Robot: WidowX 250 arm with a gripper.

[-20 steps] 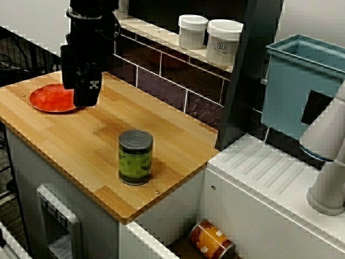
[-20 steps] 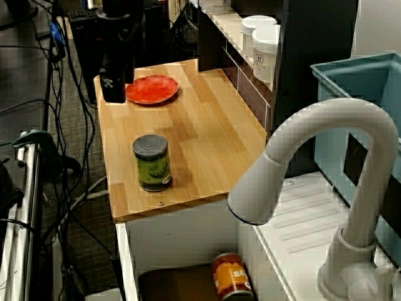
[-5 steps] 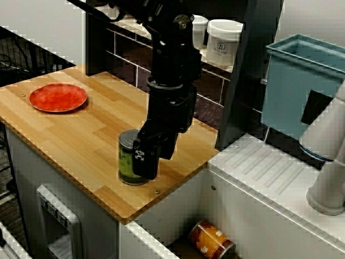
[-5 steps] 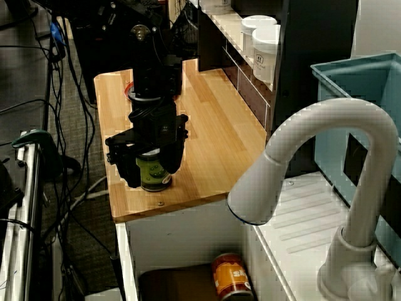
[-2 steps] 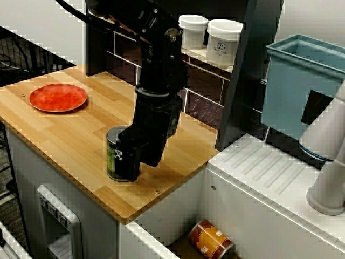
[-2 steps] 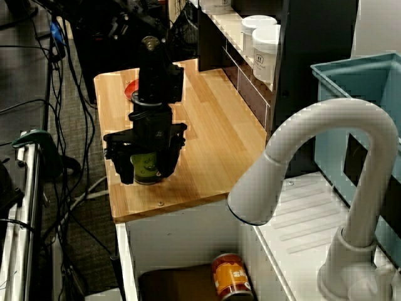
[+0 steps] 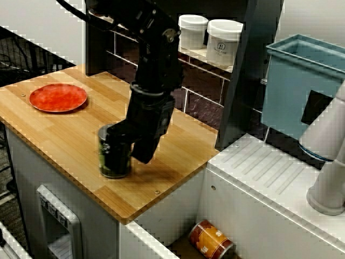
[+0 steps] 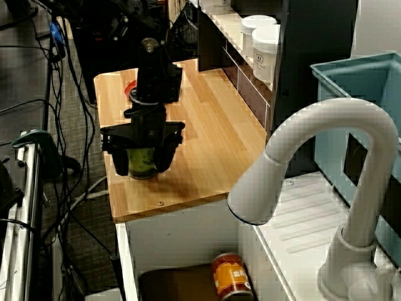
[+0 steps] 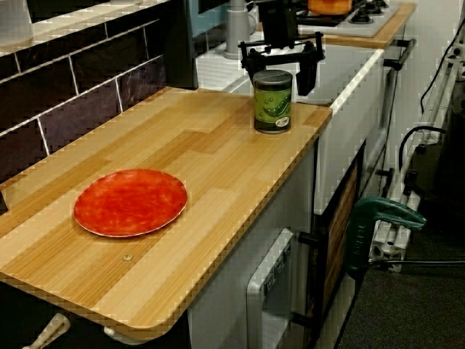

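The gripper [image 9: 279, 78] hangs over a tin can [image 9: 273, 102], its two black fingers [image 9: 248, 67] spread wider than the can and reaching down on either side of it. In the view along the counter from the plate end, a gap shows between the can and the finger on the sink side. The other finger stands just beside the can's wall, and I cannot tell whether it touches.

The can is upright. It has a grey metal lid with ringed ridges, a dark green label with paler green pictures on it, and a bare metal band at its foot. It stands on the wooden counter [image 9: 218, 167], near the long front edge and toward the end that meets the white sink unit [image 7: 269, 178].

In the view across the counter, the arm hides much of the can [image 7: 111, 156]. A red plate [image 7: 58, 97] lies well apart at the opposite end. An orange can [image 7: 211, 240] lies on its side down in the sink.
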